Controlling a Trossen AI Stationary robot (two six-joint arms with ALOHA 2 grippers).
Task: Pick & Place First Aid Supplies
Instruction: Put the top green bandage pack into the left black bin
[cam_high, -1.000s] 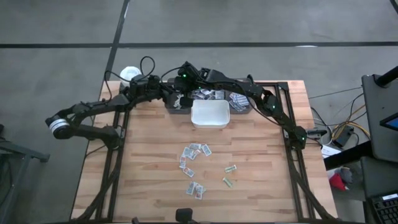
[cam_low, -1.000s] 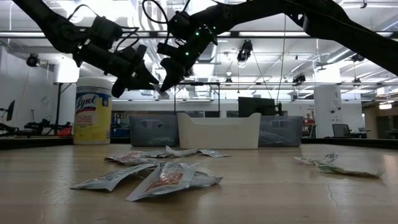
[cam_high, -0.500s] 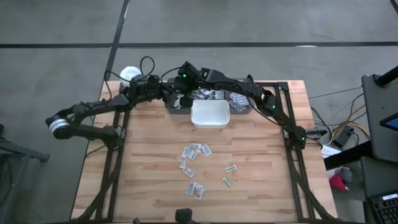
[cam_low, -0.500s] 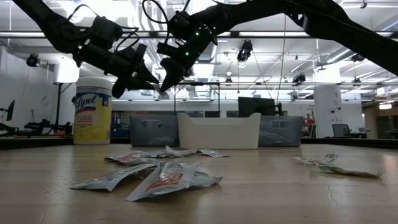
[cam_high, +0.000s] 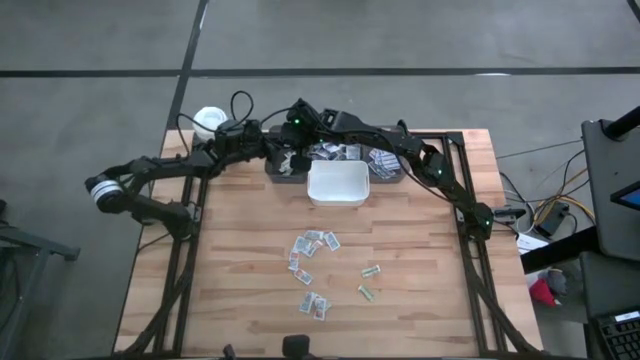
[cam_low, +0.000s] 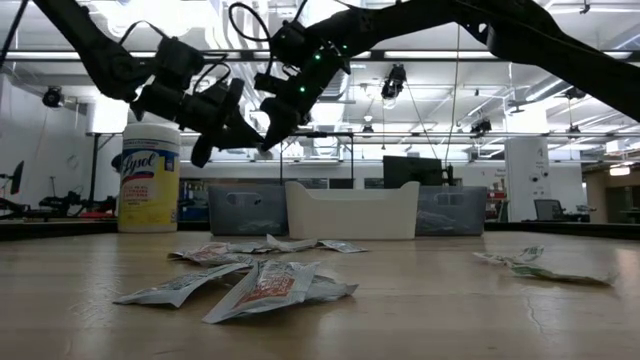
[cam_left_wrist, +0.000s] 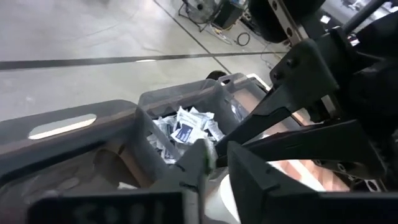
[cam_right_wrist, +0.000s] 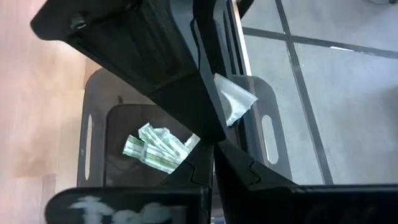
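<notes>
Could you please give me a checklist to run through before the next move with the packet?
1. Right gripper shut on packet: ok.
2. Left gripper at the same packet: ok; whether it grips it: cannot tell.
3. Both grippers above the grey bin, not the table: ok.
4. White bin looks empty, free to receive: ok.
5. All loose packets off the table: not ok.

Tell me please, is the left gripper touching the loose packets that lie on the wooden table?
Apart. The low view shows the left gripper high above the packets, with clear air between them.
</notes>
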